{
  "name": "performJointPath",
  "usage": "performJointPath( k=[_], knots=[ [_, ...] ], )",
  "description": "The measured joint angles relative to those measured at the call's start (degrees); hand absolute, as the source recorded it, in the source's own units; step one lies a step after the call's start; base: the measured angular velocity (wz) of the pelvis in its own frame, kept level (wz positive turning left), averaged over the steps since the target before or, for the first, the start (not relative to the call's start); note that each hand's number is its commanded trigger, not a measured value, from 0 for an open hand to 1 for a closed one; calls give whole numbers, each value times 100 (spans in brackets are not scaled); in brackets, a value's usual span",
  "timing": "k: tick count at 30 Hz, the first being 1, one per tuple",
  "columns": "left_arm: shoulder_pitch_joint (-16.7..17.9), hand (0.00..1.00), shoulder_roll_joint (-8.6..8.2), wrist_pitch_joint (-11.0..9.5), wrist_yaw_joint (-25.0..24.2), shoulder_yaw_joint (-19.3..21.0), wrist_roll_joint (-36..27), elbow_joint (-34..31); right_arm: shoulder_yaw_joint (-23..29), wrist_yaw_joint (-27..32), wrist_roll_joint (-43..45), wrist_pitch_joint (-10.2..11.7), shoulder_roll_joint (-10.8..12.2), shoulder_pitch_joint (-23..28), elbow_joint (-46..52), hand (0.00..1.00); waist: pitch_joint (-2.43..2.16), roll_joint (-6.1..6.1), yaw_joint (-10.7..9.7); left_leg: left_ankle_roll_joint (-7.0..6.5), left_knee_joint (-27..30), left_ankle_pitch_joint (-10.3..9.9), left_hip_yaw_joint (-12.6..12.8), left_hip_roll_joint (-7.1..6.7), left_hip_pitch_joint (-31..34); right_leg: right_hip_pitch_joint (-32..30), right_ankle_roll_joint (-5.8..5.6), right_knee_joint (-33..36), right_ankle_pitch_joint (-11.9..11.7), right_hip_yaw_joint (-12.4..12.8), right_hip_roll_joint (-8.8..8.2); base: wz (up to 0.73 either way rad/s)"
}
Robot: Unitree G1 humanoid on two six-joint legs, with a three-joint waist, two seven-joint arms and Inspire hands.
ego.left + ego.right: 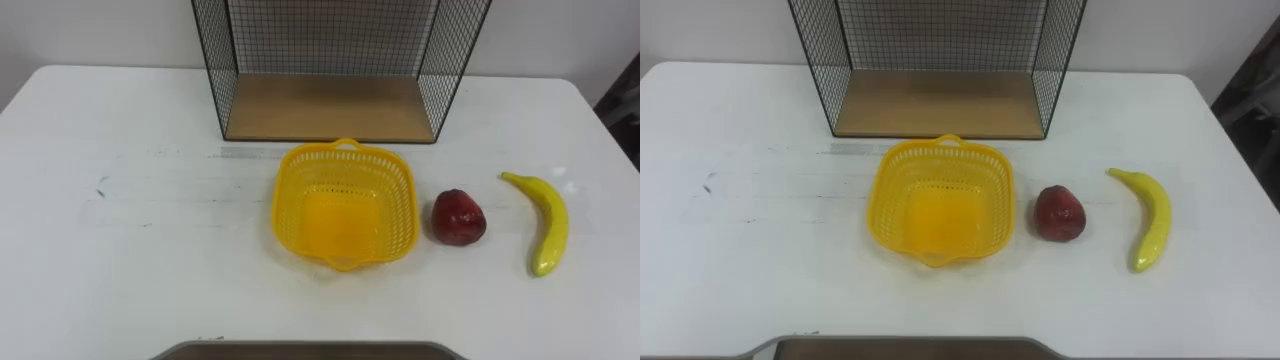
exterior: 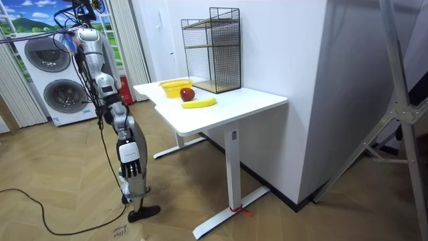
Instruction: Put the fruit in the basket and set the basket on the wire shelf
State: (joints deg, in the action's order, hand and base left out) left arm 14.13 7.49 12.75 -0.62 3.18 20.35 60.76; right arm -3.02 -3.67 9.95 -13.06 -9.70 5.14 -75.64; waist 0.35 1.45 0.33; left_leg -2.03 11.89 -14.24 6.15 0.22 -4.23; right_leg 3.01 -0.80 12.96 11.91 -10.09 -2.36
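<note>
Left eye view: one yellow basket (image 1: pixel 395 200), empty, stands on the white table (image 1: pixel 130 250), just in front of one wire shelf (image 1: pixel 330 105) with a wooden floor. To the basket's right lie one red fruit (image 1: pixel 459 217), just beside it, and one banana (image 1: pixel 545 222), farther right and apart from the red fruit.

Right eye view: same layout, same counts.

Room view: the robot stands at the table's end on the room view's left, with two stacked washing machines (image 2: pixel 60 73) behind it. The state of the left hand cannot be told; the right hand is open and empty
</note>
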Motion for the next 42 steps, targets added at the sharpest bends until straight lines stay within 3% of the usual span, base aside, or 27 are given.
performJointPath(
  k=[11, 17, 24, 29, 35, 41, 42],
  knots=[
    [-45, 0, 2, -64, -1, 9, -1, -5, 64, 229, 140, 164, -2, -68, 36, 0, 9, 68, 7, 1, 21, -1, -5, 0, -33, -15, 7, 63, 33, 57, 3, -2],
    [-36, 0, -23, -64, 11, 248, -4, -8, 517, 419, -363, 196, -8, -55, 119, 0, -15, -4, 7, 1, 11, -1, -5, -1, -33, -5, 6, 62, 34, 53, 2, 0],
    [-7, 0, -27, -163, 24, 437, 5, -11, 1118, 654, -2210, 508, 26, 46, 237, 0, -18, -15, -20, 1, -9, -1, -5, -3, -19, -31, 3, 51, 39, 59, 3, 0],
    [16, 0, -22, -306, 40, 873, 14, -8, 1593, 726, -3829, 702, 15, 193, 219, 0, -20, -13, -36, 1, -20, -1, 18, -5, 2, -94, 4, 58, 41, 65, 3, 0],
    [127, 0, 16, -509, 44, 1057, -11, -19, 2461, 991, -5490, 804, -2, 159, 236, 0, -46, 17, -308, 1, 0, -1, 21, 2, -1, -81, 6, 114, 40, 79, 6, -2],
    [178, 0, 19, -718, 179, 1308, -12, -18, 3258, 1440, -6773, 894, -85, 192, 401, 0, -31, 64, -412, 2, 42, -17, 34, -6, 8, -146, 15, 182, 97, 128, -3, -2],
    [226, 0, 19, -718, 181, 1369, -8, -35, 3419, 1568, -6919, 911, -117, 194, 502, 0, -57, 76, -486, 0, 87, -29, 27, -4, 65, -190, 12, 189, 101, 121, -7, 6]
  ],
)
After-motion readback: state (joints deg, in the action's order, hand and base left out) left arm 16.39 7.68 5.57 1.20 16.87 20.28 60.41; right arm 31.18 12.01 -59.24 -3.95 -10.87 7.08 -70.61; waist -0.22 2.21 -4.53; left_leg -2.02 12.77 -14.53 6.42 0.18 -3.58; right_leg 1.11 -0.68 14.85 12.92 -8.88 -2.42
